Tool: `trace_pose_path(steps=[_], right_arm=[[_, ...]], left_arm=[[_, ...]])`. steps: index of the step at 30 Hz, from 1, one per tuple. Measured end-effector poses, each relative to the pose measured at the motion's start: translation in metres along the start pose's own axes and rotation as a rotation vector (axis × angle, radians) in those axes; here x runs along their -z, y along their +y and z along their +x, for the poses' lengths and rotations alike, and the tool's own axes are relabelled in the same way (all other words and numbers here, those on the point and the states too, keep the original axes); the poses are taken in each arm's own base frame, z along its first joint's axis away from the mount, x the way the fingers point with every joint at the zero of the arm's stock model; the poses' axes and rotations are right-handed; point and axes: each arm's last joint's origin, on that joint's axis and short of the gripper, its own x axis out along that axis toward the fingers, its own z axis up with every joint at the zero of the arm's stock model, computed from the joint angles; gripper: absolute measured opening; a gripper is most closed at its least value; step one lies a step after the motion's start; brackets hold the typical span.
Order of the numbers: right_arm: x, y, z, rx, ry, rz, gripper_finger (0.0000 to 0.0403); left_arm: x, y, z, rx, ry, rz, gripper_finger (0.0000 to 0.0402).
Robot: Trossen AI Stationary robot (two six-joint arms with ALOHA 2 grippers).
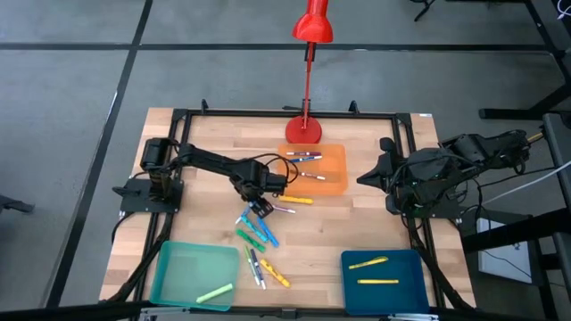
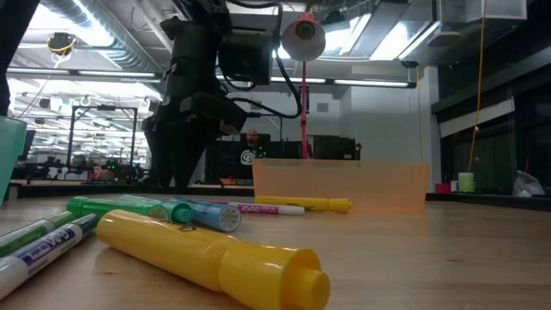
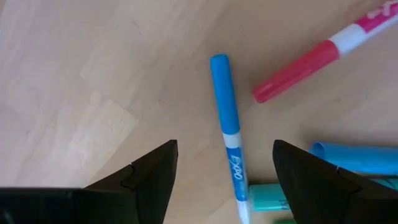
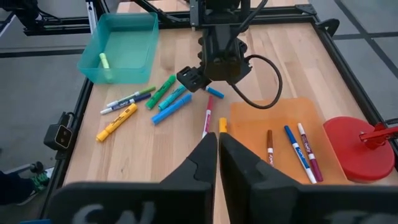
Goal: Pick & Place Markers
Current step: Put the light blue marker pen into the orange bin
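The left pincer (image 1: 260, 209) hovers over loose markers (image 1: 257, 237) mid-table (image 1: 357, 232); the right arm (image 1: 437, 169) waits folded at the table's right edge.

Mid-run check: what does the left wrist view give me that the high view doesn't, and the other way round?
Only the left wrist view shows that the left gripper is open, with a thin blue marker running between its fingers and a pink marker beside it.

Only the high view shows the layout: orange tray, teal tray, blue tray, and the right gripper parked at the table's right edge.

Both show the left gripper over the loose markers mid-table.
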Motion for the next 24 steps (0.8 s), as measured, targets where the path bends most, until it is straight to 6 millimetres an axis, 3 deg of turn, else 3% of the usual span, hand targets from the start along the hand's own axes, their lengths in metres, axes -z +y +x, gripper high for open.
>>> trace_pose_path(steps=[11, 21, 24], right_arm=[[-0.001, 0.001, 0.000, -0.010, -0.011, 0.016, 0.0008], [-0.003, 0.001, 0.000, -0.014, -0.024, 0.017, 0.0011], [-0.003, 0.001, 0.000, -0.014, -0.024, 0.016, 0.0004]], left_arm=[[0.015, -0.015, 0.001, 0.008, 0.010, 0.087, 0.0255], [0.033, -0.004, -0.052, 0.045, -0.154, 0.118, 0.0255], [0.038, 0.003, -0.053, 0.052, -0.188, 0.130, 0.0255]])
